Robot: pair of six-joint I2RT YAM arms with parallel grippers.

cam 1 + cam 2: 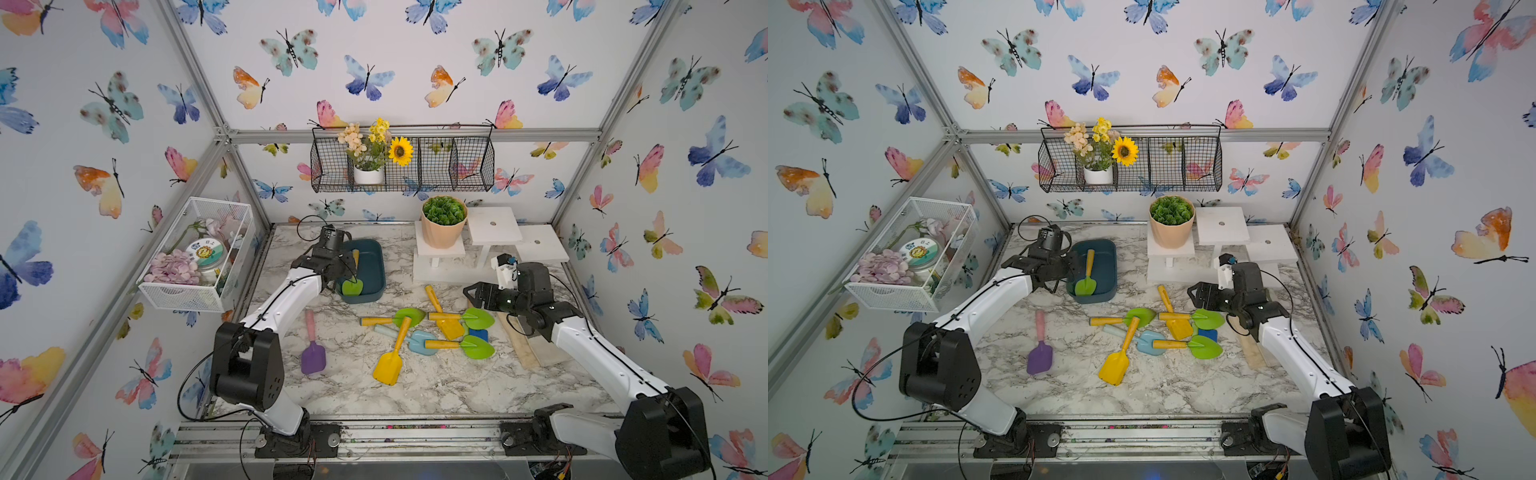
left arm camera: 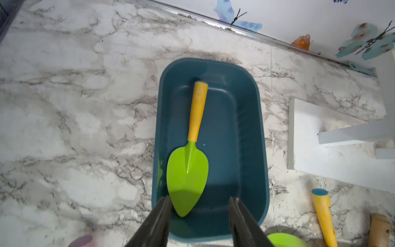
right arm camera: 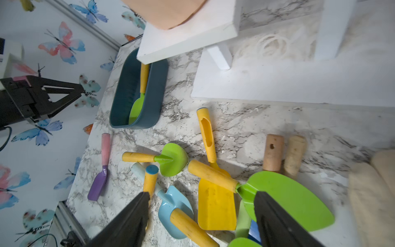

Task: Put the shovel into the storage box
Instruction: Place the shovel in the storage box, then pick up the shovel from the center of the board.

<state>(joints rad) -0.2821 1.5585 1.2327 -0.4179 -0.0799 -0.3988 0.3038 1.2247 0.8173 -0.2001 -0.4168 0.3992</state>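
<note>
While my right gripper (image 3: 202, 193) hangs with jaws apart and empty near the heap of loose shovels (image 1: 451, 328) in the middle of the marble table (image 1: 415, 395), a purple shovel (image 1: 313, 358) lies alone to the left of that heap. Farther back, my left gripper (image 2: 200, 198) stands released, holding nothing, above the near end of the storage box (image 2: 235, 139). The green shovel (image 2: 187, 171) lies inside this box, its yellow handle pointing to the back wall. Beyond, a potted plant (image 1: 444, 226) stands on a white stand (image 1: 457, 252).
</note>
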